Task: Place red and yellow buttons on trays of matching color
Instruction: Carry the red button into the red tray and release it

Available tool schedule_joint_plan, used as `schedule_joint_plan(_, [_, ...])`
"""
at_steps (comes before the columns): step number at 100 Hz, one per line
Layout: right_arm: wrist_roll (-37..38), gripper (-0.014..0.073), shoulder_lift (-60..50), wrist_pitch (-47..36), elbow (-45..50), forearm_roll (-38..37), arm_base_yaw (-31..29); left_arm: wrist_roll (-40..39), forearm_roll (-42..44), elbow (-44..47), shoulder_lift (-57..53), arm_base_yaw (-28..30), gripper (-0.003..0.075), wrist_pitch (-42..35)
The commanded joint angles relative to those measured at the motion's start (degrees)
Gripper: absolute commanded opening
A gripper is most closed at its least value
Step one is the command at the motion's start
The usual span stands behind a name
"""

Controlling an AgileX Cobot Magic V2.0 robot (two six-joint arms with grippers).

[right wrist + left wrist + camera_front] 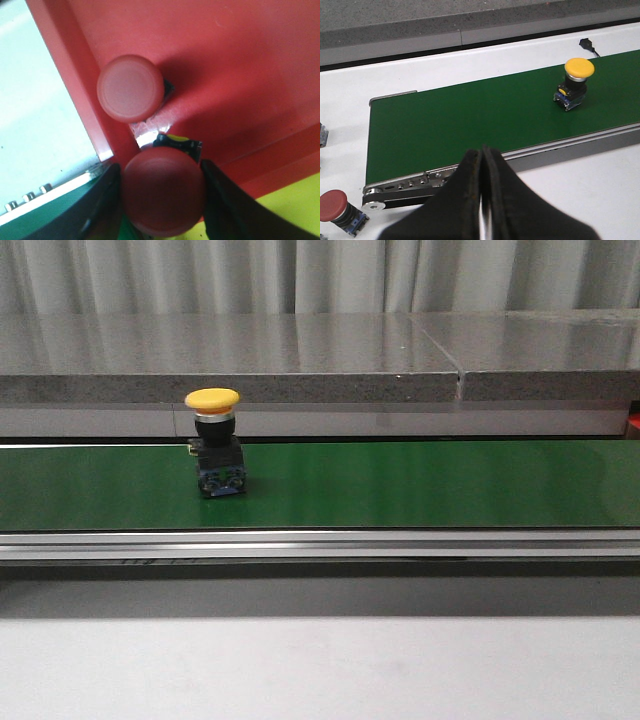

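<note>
A yellow button (213, 455) with a black and blue base stands upright on the green conveyor belt (420, 485), left of its middle; it also shows in the left wrist view as the yellow button (575, 82). My left gripper (482, 152) is shut and empty, hovering over the belt's near rail. A red button (337, 211) lies on the white table near the belt's end. My right gripper (159, 169) is shut on a red button (164, 192), held over the red tray (240, 60), where another red button (131, 87) stands. Neither gripper shows in the front view.
The corner of a yellow tray (287, 212) lies beside the red tray. The belt's end with its metal rail (35, 197) sits close to the red tray's rim. A grey stone ledge (300, 360) runs behind the belt. A black cable end (589, 46) lies on the table.
</note>
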Motion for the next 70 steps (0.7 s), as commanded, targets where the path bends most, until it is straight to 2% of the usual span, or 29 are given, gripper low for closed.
schedule_joint_plan(1, [0.13,0.0125,-2.79,-2.77,-1.37,0.69,-0.39,-0.66,-0.83,-1.53,0.29,-0.48,-0.0021,-3.94])
schedule_joint_plan(36, [0.13,0.0144,-0.68,-3.27,-1.37,2.53,-0.39,-0.66,-0.83,-1.53,0.29,-0.48,-0.0021,-3.94])
schedule_joint_plan(43, [0.13,0.0207,-0.68,-3.60,-1.49,2.58,-0.39,-0.66,-0.83,-1.53,0.29,-0.48,-0.0021,-3.94])
schedule_joint_plan(60, [0.07,0.0489,-0.68,-3.53,-1.49,2.83,-0.39,-0.66,-0.83,-1.53,0.29,-0.48,-0.0021,-3.94])
schedule_joint_plan(70, [0.07,0.0526,-0.68,-3.48,-1.49,2.97,-0.39,-0.66,-0.83,-1.53,0.29,-0.48,-0.0021,-3.94])
